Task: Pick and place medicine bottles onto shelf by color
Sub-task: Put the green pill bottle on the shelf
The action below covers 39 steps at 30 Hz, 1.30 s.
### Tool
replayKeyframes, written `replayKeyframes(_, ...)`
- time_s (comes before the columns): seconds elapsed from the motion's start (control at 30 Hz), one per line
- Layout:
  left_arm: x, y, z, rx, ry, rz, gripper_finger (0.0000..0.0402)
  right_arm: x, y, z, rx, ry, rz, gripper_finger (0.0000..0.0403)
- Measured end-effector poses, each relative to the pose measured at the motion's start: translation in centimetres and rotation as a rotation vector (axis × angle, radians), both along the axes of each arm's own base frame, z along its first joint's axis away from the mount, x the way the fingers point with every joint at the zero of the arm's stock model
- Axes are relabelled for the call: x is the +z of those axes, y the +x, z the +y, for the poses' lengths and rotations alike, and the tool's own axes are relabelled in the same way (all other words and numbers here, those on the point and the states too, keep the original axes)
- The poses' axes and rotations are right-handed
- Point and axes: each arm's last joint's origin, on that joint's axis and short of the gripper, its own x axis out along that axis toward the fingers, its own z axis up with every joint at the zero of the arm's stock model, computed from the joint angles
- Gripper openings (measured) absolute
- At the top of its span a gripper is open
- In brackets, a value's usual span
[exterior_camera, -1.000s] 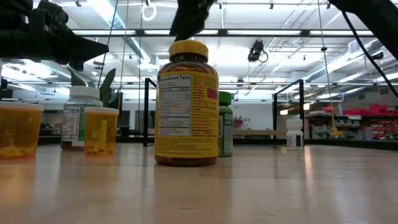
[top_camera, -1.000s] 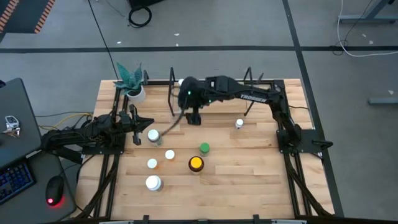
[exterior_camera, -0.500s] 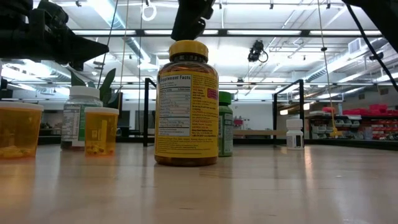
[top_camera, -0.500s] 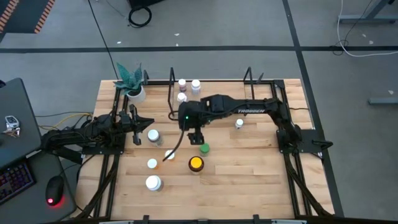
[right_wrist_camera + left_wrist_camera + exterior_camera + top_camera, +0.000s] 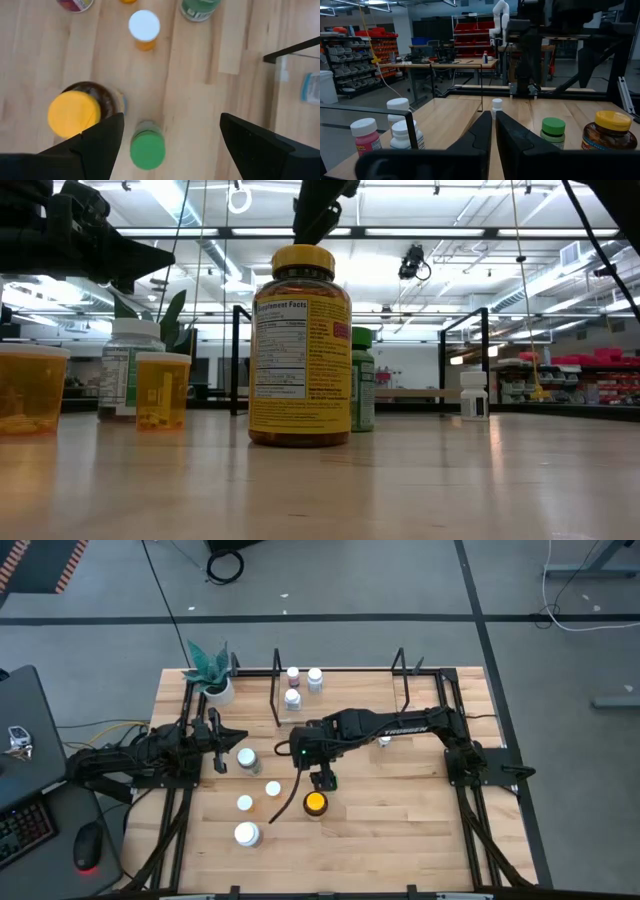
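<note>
Green-capped bottle (image 5: 147, 148) stands upright directly below the open right pincer (image 5: 167, 132), beside the yellow-capped bottle (image 5: 75, 113).

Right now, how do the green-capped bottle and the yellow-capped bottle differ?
The yellow-capped bottle is taller and wider than the green-capped bottle. Its cap is yellow over an amber body with a yellow label; the other's cap and body are green. Both stand upright on the table, close together.
</note>
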Motion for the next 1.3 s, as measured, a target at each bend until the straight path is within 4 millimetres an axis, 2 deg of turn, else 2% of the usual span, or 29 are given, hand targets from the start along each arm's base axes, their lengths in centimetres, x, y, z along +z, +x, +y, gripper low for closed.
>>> replayKeyframes(0.23, 0.0, 0.0, 0.0, 0.000, 0.000, -0.001, 0.0032, -1.3, -0.1, 1.0, -0.007, 0.052, 0.057, 0.0339)
replayKeyframes(0.67, 0.0, 0.0, 0.0, 0.000, 0.000, 0.000, 0.0034, -6.5, -1.1, 1.2, -0.002, 0.003, 0.254, 0.0341)
replayKeyframes(0.87, 0.0, 0.0, 0.0, 0.001, 0.000, 0.000, 0.0032, -7.7, -1.2, 1.2, 0.001, 0.000, 0.273, 0.0371)
replayKeyframes(1.0, 0.0, 0.0, 0.0, 0.000, 0.000, 0.000, 0.0026, -7.8, -1.0, 1.2, 0.000, -0.002, 0.256, 0.0397)
replayKeyframes(1.17, 0.0, 0.0, 0.0, 0.000, 0.000, 0.000, 0.0024, -7.8, -0.9, 1.3, 0.015, -0.001, 0.247, 0.0385)
replayKeyframes(1.3, 0.0, 0.0, 0.0, 0.000, 0.000, 0.000, 0.0030, -9.2, -1.0, 1.2, 0.028, 0.013, 0.254, 0.0377)
